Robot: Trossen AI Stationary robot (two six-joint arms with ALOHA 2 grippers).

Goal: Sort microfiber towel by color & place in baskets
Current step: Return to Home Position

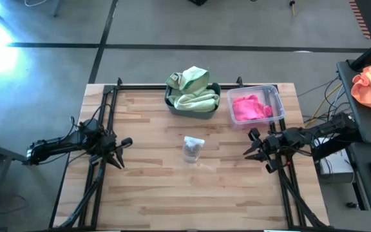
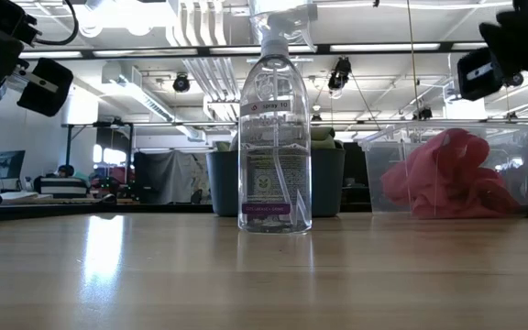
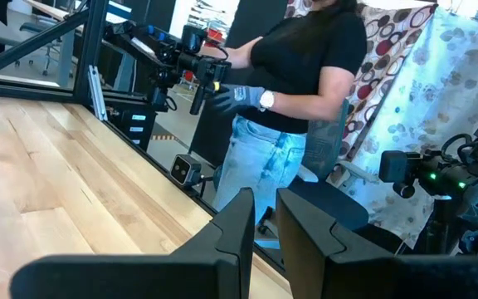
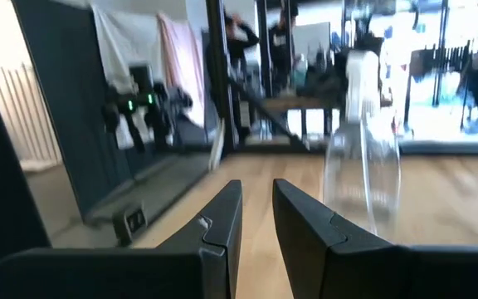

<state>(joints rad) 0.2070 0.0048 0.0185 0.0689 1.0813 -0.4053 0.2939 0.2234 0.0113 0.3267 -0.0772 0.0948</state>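
Honestly, sorting looked done to me: the green towels (image 1: 192, 90) sat heaped in the teal basket (image 1: 218, 90), the pink towels (image 1: 250, 107) lay in the clear basket (image 1: 279, 96), no cloth lay loose on the bench (image 1: 172, 193), and the left jaws and right jaws hung slightly apart, empty.

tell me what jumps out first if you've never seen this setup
The tall clear plastic spray bottle stands alone in the middle of the wooden table. At the far edge, the dark teal-blue plastic tub is heaped with sage green microfiber cloths, and beside it the clear plastic tub holds bright pink cloths. The left gripper and right gripper hang nearly shut at the sides.
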